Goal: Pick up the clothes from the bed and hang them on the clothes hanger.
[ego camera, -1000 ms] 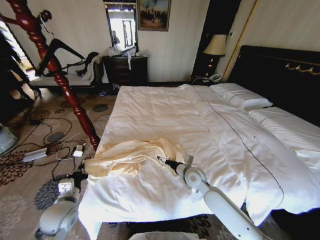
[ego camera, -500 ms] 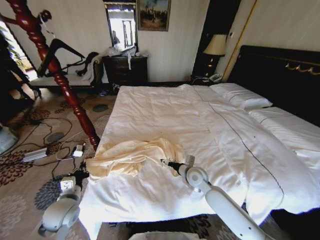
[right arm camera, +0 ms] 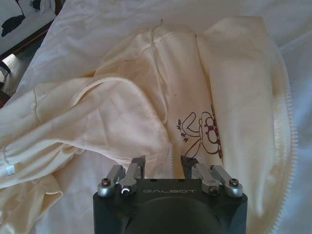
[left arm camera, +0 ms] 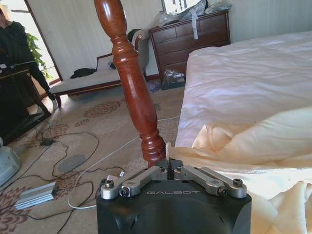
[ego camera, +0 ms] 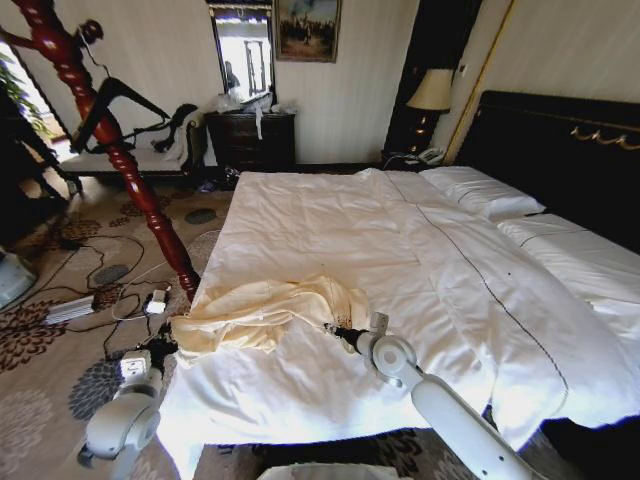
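Observation:
The cream-yellow clothes (ego camera: pixel 262 312) lie crumpled on the near left part of the white bed (ego camera: pixel 400 250). My right gripper (ego camera: pixel 334 329) is at the garment's near right edge. In the right wrist view it (right arm camera: pixel 163 163) stands open, its fingertips (right arm camera: pixel 138 164) down against a fold of the clothes (right arm camera: pixel 146 97) beside a printed drawing. My left gripper (ego camera: pixel 160 349) hangs by the bed's near left corner, shut (left arm camera: pixel 169 168) on the garment's edge (left arm camera: pixel 253 146). The black clothes hanger (ego camera: pixel 125 96) hangs on a red-brown turned wooden post (ego camera: pixel 120 150).
The post (left arm camera: pixel 131 83) rises from the patterned carpet close to the left gripper. Cables and a power brick (ego camera: pixel 70 309) lie on the floor left of the bed. A dark dresser (ego camera: pixel 250 138), a chaise and a lamp stand along the far wall.
My right gripper has crept a little toward me and lower onto the garment's edge. The left arm has hardly shifted.

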Motion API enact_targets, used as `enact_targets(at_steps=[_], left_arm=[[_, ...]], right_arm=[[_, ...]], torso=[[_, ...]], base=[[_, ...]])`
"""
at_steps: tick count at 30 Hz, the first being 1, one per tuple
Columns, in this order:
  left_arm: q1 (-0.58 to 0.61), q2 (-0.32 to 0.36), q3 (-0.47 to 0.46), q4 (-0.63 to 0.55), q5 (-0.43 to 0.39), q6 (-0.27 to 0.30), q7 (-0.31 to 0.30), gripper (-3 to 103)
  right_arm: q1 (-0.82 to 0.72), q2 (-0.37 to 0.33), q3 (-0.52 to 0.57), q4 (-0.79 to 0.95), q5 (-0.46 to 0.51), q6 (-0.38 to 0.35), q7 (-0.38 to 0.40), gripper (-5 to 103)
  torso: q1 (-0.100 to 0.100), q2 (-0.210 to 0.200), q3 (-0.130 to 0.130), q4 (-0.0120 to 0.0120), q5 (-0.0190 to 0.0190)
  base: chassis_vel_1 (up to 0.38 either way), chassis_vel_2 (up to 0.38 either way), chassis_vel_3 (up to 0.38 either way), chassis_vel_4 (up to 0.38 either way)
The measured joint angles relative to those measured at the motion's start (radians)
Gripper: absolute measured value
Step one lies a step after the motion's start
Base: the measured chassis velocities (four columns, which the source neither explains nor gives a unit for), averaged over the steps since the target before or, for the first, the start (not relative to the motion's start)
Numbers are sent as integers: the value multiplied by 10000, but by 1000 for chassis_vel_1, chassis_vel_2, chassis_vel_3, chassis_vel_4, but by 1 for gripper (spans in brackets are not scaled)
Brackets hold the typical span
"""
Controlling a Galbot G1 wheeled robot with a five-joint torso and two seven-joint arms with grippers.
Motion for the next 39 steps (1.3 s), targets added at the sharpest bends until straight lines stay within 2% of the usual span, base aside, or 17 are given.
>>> enact_targets(at_steps=[1,5,7,9,11,14,21,23,26,28,30,32,34,35,36,37,39], left_arm=[[0,0,0,0,0,0,0,0],[-9,112,0,0,-33,2,-5,0],[-11,136,-6,-2,-45,2,-7,0],[-42,219,-56,-39,-132,7,-45,0],[-52,233,-69,-54,-162,7,-52,0],[-64,256,-108,-126,-254,8,-81,0],[-41,296,-182,-217,-320,11,-104,0],[-72,380,-263,-332,-546,-89,-97,0],[-411,890,-689,-843,-1745,-552,93,0],[-509,1026,-794,-975,-2022,-638,106,0],[-918,1989,-1353,-1537,-3142,-912,227,0],[-1137,2948,-2173,-1855,-3900,-1115,444,0],[-1161,3181,-2441,-1914,-4097,-1158,480,0],[-1161,3991,-3638,-2053,-4916,-1217,643,0],[-1237,4596,-4453,-2040,-5570,-1256,668,0],[-1365,5179,-5065,-1906,-6122,-1276,703,0],[-1465,5521,-5364,-1755,-6413,-1285,707,0]], right_arm=[[0,0,0,0,0,0,0,46],[-104,-101,-10,119,-133,172,-213,24],[-110,-110,-17,130,-151,192,-237,24],[-120,-146,-47,175,-200,269,-325,8],[-120,-163,-56,194,-205,278,-335,8],[-134,-281,-85,286,-340,304,-432,1],[-229,-540,-97,554,-547,458,-608,0],[-246,-681,-50,749,-966,905,-902,0],[-83,-1008,493,1370,-1761,2331,-2077,0],[-11,-1064,602,1458,-1815,2574,-2285,0],[695,-1349,1070,1836,-1826,3802,-3215,0],[1621,-1514,1275,2121,-1275,4368,-3352,0],[1999,-1532,1283,2184,-1060,4490,-3340,0],[3153,-1544,1279,2273,-488,4756,-3254,0],[3802,-1567,1279,2311,-174,4877,-3187,0],[4394,-1611,1283,2322,76,4981,-3093,0],[4762,-1646,1284,2321,186,5039,-3025,0]], torso=[[0,0,0,0,0],[0,0,0,-1,0],[0,0,0,0,-1],[0,0,0,0,0],[0,0,0,0,0],[0,0,0,0,0],[0,0,0,1,0],[0,0,1,2,0],[-1,0,1,-1,0],[0,0,0,-1,-1],[0,-1,1,-3,2],[0,0,1,-5,-4],[1,0,1,-7,-1],[1,-1,2,3,-1],[1,-1,1,14,-1],[2,0,1,12,2],[1,-1,1,11,2]], base=[[0,0,0,0],[0,0,0,0],[0,0,0,0],[0,0,0,0],[0,0,0,0],[0,0,0,0],[0,0,0,0],[0,0,0,0],[0,0,0,0],[0,0,0,0],[0,0,0,0],[0,0,0,0],[0,0,0,0],[0,0,0,0],[0,0,0,0],[0,0,0,0],[0,0,0,0]])
